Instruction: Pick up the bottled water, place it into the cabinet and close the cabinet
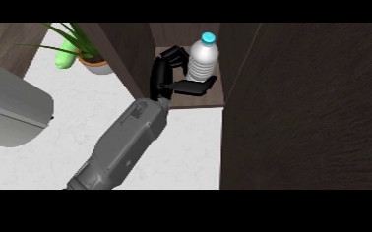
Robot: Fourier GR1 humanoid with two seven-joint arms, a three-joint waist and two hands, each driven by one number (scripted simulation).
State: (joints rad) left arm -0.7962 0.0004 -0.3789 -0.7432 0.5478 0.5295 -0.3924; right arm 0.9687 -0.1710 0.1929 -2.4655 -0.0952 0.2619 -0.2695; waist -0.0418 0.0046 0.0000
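Bottle going into the cabinet, robot hand wrapped low on it.

The water bottle (204, 59) stands upright inside the open cabinet (138, 54), up at twelve o'clock. The left robot hand (176, 76) curls round its lower body, thumb across the base, fingers behind at nine o'clock of it. Clear, smooth plastic: likely slippery, light to middling, top-heavy if tipped, so the low-to-mid body grip looks sensible. The cabinet door (298, 108) stands open at three o'clock.

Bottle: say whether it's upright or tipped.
Upright: the bottle stands inside the cabinet, blue cap on top, with the hand around it.
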